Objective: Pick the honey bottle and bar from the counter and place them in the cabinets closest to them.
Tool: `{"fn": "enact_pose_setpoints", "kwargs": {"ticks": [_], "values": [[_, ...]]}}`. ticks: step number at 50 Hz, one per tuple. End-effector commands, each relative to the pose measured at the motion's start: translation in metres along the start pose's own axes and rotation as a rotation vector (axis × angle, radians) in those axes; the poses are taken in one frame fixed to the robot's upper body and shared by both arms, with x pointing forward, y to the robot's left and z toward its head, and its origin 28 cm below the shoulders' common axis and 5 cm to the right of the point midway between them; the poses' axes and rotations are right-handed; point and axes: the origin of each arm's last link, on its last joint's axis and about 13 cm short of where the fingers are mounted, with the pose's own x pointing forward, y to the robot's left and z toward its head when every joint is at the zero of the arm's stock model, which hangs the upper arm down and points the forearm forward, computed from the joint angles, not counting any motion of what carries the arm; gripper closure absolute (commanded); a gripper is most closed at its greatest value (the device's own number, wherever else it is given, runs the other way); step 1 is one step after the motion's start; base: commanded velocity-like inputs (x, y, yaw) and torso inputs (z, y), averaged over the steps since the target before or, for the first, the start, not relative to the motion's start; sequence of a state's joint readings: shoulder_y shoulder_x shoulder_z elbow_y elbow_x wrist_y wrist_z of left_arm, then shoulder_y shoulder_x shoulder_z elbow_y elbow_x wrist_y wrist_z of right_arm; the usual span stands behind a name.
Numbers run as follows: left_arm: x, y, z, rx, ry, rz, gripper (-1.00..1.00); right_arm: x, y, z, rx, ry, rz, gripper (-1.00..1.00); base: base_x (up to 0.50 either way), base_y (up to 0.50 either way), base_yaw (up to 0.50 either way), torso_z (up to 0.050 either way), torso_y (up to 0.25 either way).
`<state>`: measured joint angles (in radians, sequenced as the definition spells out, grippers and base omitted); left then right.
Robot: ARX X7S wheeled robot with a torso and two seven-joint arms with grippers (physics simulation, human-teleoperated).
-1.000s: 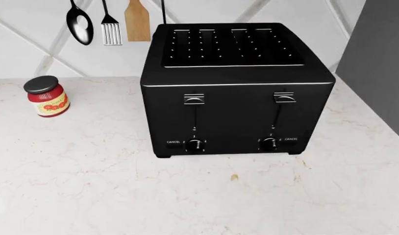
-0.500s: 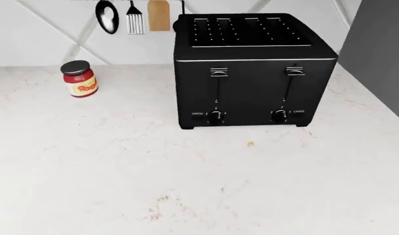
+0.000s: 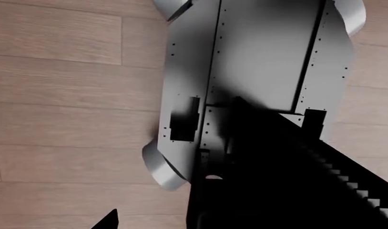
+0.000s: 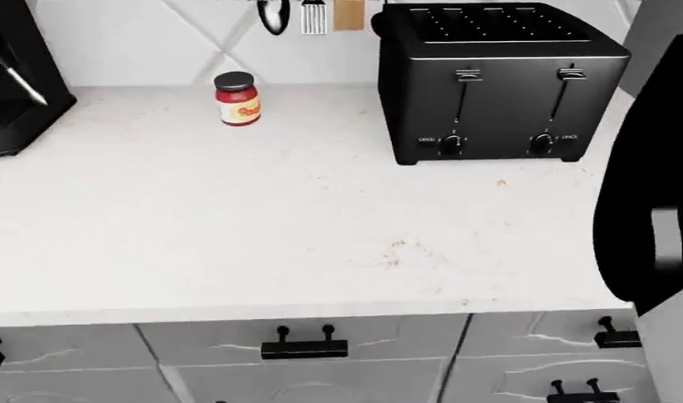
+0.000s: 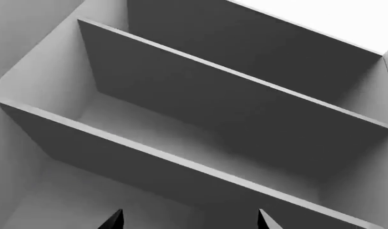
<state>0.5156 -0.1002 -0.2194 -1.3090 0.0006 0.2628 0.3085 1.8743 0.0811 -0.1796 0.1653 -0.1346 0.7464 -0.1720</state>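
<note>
The honey bottle and the bar are out of view in every frame. In the head view the white marble counter (image 4: 263, 218) stretches across, its front edge showing. My right gripper (image 5: 188, 222) is open, with two dark fingertips (image 5: 116, 220) wide apart and nothing between them. It faces the grey shelves of an open cabinet (image 5: 200, 95). Of that arm only a dark bulk (image 4: 655, 210) shows at the head view's right edge. In the left wrist view my left gripper (image 3: 188, 224) shows one fingertip (image 3: 111, 220) far to the side, and it holds nothing.
A black toaster (image 4: 498, 80) stands at the counter's back right, with a red-labelled jar (image 4: 237, 99) to its left. A black appliance (image 4: 12, 80) is at the far left and utensils (image 4: 308, 13) hang on the wall. Drawers with black handles (image 4: 305, 342) run below. The left wrist view shows wooden floor (image 3: 60, 95) and my grey base (image 3: 258, 62).
The head view has pulled back and swung left. The toaster and jar shrank toward the upper right. The counter edge, the drawers, the black appliance and my right arm came into view.
</note>
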Motion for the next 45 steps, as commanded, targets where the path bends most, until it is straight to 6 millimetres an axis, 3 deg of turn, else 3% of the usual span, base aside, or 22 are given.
{"fn": "enact_pose_setpoints", "kwargs": {"ticks": [1, 11, 25, 35, 45], "values": [[0.000, 0.000, 0.000, 0.009, -0.007, 0.005, -1.00, -0.058, 0.007, -0.021, -0.017, 0.005, 0.006, -1.00, -0.41, 0.49, 0.00, 0.000, 0.000], [0.000, 0.000, 0.001, 0.015, -0.014, 0.009, -1.00, -0.104, 0.011, -0.045, -0.005, 0.071, 0.013, -1.00, -0.42, 0.49, 0.00, 0.000, 0.000], [0.000, 0.000, 0.001, 0.005, -0.023, 0.027, -1.00, -0.144, 0.023, -0.062, -0.002, 0.130, 0.069, -1.00, -0.41, 0.49, 0.00, 0.000, -0.001], [0.000, 0.000, 0.001, -0.006, -0.061, 0.080, -1.00, -0.156, 0.024, -0.070, 0.006, 0.137, 0.078, -1.00, -0.30, 0.51, 0.00, 0.000, 0.000], [0.000, 0.000, 0.001, 0.007, -0.066, 0.082, -1.00, -0.164, 0.031, -0.074, -0.042, 0.091, 0.147, -1.00, -0.02, 0.50, 0.00, 0.000, -0.001]]}}
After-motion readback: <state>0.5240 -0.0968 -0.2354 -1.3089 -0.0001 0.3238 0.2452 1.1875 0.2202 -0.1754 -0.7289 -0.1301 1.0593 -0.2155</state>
